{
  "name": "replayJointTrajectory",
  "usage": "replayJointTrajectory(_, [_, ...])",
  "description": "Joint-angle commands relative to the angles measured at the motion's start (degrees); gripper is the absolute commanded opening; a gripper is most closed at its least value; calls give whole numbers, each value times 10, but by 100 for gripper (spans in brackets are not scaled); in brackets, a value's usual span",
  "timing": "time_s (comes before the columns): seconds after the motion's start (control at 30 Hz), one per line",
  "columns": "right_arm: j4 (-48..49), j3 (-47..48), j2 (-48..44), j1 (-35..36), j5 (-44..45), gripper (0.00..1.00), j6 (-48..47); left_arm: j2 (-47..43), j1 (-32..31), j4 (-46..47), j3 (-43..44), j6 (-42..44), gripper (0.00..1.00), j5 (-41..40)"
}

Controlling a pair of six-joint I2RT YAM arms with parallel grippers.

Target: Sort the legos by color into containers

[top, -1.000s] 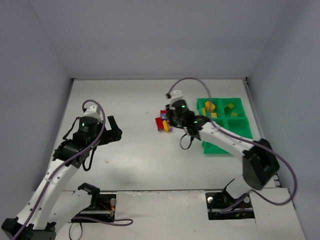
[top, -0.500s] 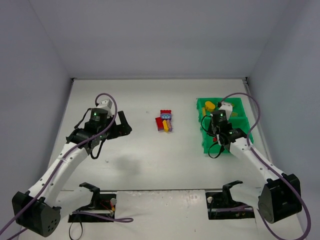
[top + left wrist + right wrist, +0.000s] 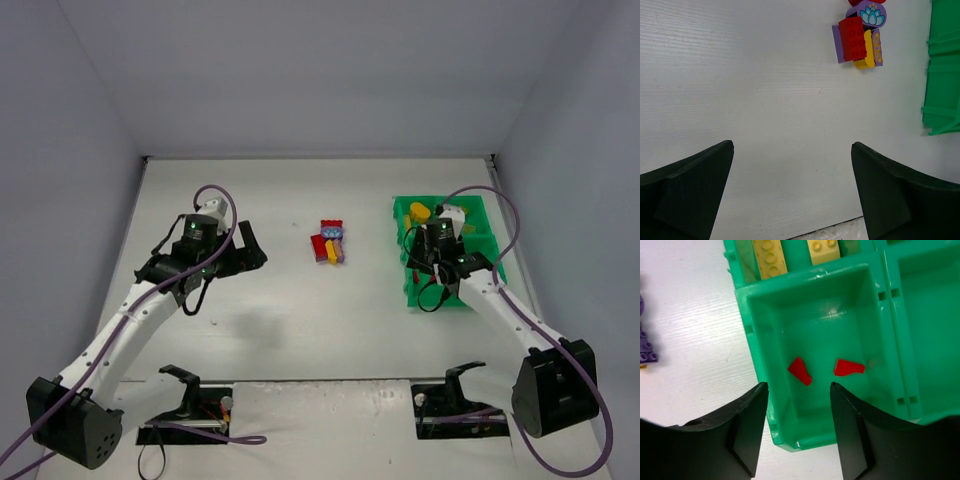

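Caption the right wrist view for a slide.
Open right gripper hovers over a bright green plastic tray compartment holding two small red plastic pieces.

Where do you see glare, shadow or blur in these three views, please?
Right wrist: a white glare spot on the green tray floor, red legos sharp, the near fingers dark and soft-edged. Left wrist: even light, crisp table grain. Top external: a faint soft shadow on the table beside the left arm; the loose legos are tiny.

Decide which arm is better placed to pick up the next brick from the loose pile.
Probably left. The left gripper is open, empty and pointed at the pile, which lies ahead in its wrist view. The right gripper hangs over the tray.
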Motion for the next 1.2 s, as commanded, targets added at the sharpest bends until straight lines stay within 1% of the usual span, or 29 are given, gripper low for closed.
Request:
replayJointTrajectory(0.0, [18,48,-5,17,-9,48,-27,-8,-1,21,30,-4,96,5])
replayJointTrajectory(0.07, [39,65,1,43,-27,45,-59,-11,-1,19,28,-5,96,5])
replayJointTrajectory(0.1, [49,74,8,80,-27,44,-66,-13,-1,19,26,-5,96,4])
replayJointTrajectory(0.17, [56,111,45,116,-39,45,-88,-20,-1,17,21,-5,96,2])
replayJointTrajectory(0.2, [56,126,82,143,-42,47,-89,-21,-1,13,21,-6,96,1])
replayJointTrajectory(0.23, [56,156,100,156,-45,48,-88,-26,-2,10,21,-5,96,-1])
replayJointTrajectory(0.3, [63,183,136,178,-47,54,-90,-33,-1,5,19,-6,96,-5])
replayJointTrajectory(0.33, [66,198,171,195,-48,55,-90,-40,-2,-1,17,-6,96,-7])
replayJointTrajectory(0.43, [69,271,246,215,-54,58,-88,-55,-2,-15,13,-5,96,-15])
replayJointTrajectory(0.5, [67,299,296,220,-54,60,-87,-63,-2,-25,8,-5,96,-16])
replayJointTrajectory(0.7, [63,378,390,240,-43,61,-77,-92,-2,-48,-1,-10,96,-29])
replayJointTrajectory(0.97, [60,434,462,257,-24,61,-82,-111,-1,-63,-8,-13,96,-39])
replayJointTrajectory(1.17, [51,456,492,262,-19,58,-83,-108,-1,-65,-8,-11,96,-41])
